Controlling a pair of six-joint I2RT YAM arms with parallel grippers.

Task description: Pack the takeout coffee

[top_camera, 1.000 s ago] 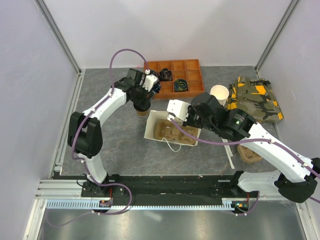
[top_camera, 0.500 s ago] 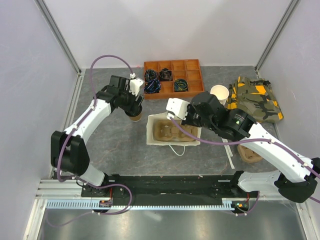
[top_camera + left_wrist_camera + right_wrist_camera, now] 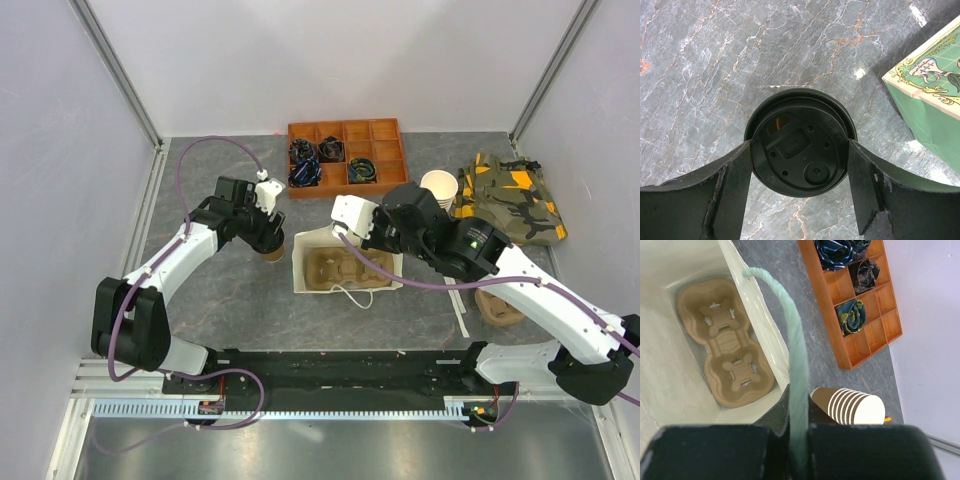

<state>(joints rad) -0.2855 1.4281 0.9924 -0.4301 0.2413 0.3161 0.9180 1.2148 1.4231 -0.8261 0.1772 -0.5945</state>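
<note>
My left gripper (image 3: 799, 149) grips the takeout coffee (image 3: 272, 252) by its black lid (image 3: 800, 135), with one finger (image 3: 735, 175) pressed against each side of the rim. The cup sits over the grey marbled table (image 3: 220, 300), just left of the paper bag (image 3: 300, 262) and not touching it. From my seat I cannot tell whether its base rests on the surface.

My right gripper (image 3: 799, 435) is pinched tight on the bag's pale green rope handle (image 3: 792, 330), and the cord runs straight up out of the closed fingers. The bag stands open-mouthed at mid-table, with a brown pulp tray (image 3: 725, 340) lying flat on its floor (both cup wells bare). In the left wrist view, a green printed side of the bag shows at the right.

Behind the bag is an orange organiser (image 3: 345, 152) with dark coiled items in several of its compartments. A stack of cream cups (image 3: 438, 187) stands to its right beside a camouflage cloth (image 3: 510, 200). A second pulp tray (image 3: 497, 305) lies near the right arm, well apart from the bag.
</note>
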